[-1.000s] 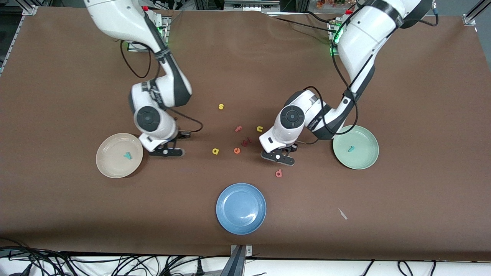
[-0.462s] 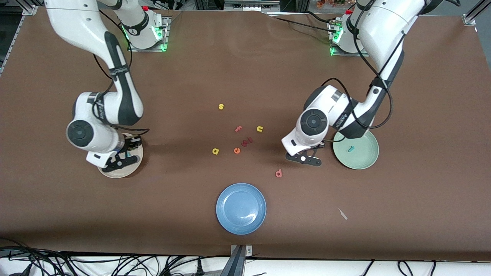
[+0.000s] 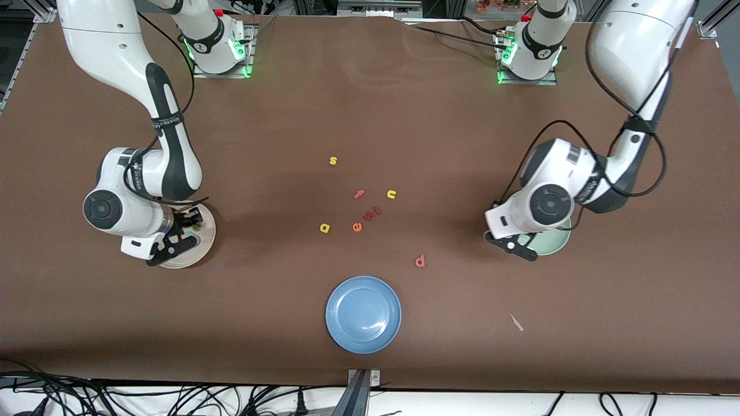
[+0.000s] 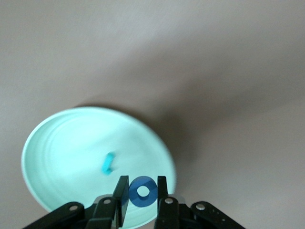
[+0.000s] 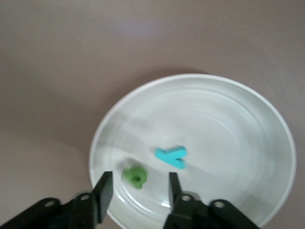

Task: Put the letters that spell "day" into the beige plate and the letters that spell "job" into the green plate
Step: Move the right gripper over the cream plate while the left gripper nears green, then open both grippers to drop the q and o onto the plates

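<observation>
Here the left gripper (image 4: 143,198) hangs over the round pale mint-green plate (image 4: 57,143), jaws pinching the small blue foam ring "o" (image 4: 143,191), while the teal hooked "j" (image 4: 108,162) already lies in that dish. A clean drop probably means moving in over the middle of the plate before letting go. The right gripper (image 5: 138,193) hovers over the round cream-beige plate (image 5: 228,119) with jaws spread; the dark green foam letter (image 5: 135,176) lies between them beside the teal "y" (image 5: 171,157). The yellow foam "a" (image 3: 325,227) and the red-pink foam letter (image 3: 420,261) wait on the brown table (image 3: 370,115).

Even overhead light fills the room; the brown cloth-covered table (image 3: 370,104) shows soft, faint shadows under both arms. Both wrist views look washed-out and slightly blurred, their colours pale.
</observation>
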Tool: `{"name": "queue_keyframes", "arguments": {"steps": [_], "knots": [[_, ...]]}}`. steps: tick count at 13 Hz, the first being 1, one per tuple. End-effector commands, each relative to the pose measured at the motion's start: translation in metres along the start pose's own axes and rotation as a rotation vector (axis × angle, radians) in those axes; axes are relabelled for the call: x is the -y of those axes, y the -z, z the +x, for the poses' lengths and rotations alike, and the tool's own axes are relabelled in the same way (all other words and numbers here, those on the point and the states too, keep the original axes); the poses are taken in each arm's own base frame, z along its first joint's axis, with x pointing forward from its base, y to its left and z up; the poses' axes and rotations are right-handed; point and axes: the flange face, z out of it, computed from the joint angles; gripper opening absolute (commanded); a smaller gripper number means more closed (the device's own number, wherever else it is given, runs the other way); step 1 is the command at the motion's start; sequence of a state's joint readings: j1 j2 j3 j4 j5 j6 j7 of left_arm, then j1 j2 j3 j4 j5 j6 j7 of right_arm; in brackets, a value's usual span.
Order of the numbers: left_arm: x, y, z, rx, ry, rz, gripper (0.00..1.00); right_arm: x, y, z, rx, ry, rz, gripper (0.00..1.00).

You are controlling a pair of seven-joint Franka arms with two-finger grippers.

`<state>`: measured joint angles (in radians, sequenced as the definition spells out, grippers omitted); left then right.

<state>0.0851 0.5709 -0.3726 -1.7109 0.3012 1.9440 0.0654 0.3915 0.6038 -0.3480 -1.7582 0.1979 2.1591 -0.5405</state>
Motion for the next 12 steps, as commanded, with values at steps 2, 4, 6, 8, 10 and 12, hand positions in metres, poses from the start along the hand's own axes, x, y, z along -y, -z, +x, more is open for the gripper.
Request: {"name": "queue_keyframes", "arguments": {"steps": [2, 4, 6, 8, 10, 12], "knots": [[0.014, -0.034, -0.034, -0.031, -0.082, -0.016, 0.0, 0.048, 0.019, 0.02, -0.015, -0.097, 0.033, 1.0], [0.018, -0.056, -0.042, -0.067, -0.079, -0.023, 0.0, 0.085, 0.021, 0.032, -0.018, -0.174, 0.046, 1.0], [0.016, -0.071, -0.046, -0.094, -0.081, -0.029, 0.0, 0.122, 0.025, 0.048, -0.036, -0.265, 0.071, 1.0], [0.016, -0.075, -0.046, -0.105, -0.081, -0.033, 0.0, 0.149, 0.029, 0.058, -0.049, -0.271, 0.077, 1.0], [0.024, -0.073, -0.047, -0.107, -0.079, -0.033, 0.96, 0.187, 0.031, 0.072, -0.074, -0.338, 0.1, 1.0], [0.038, -0.07, -0.05, -0.114, -0.113, -0.032, 1.0, 0.214, 0.028, 0.083, -0.109, -0.467, 0.098, 1.0]]}}
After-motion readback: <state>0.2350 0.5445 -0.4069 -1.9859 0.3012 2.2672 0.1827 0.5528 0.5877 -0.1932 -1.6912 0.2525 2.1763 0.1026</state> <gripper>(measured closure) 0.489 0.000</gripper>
